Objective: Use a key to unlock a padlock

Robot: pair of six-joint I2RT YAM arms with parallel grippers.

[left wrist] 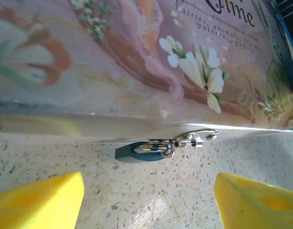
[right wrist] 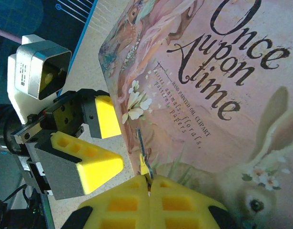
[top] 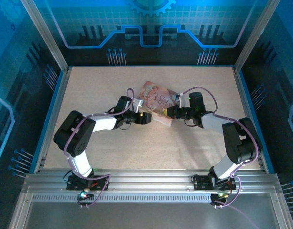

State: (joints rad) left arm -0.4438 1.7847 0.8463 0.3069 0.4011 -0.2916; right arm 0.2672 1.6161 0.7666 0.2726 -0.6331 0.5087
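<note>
Padlock [left wrist: 136, 152], bluish, we see hanging at the hasp [left wrist: 194, 139] of the pink tin [left wrist: 136, 57]; left gripper [left wrist: 149, 193] spread, right gripper [right wrist: 149, 183] pinching the thin key [right wrist: 142, 148].

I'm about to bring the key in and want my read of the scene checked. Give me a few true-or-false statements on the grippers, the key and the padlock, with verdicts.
1. The right gripper is shut on the key. True.
2. The left gripper is clamped on the padlock. False: it stands open, with the padlock ahead of it, untouched.
3. The padlock is hooked to the hasp of the pink tin and hangs above the table. True.
4. The key is already in the padlock. False: it is held in the right gripper, by the tin's edge.
</note>
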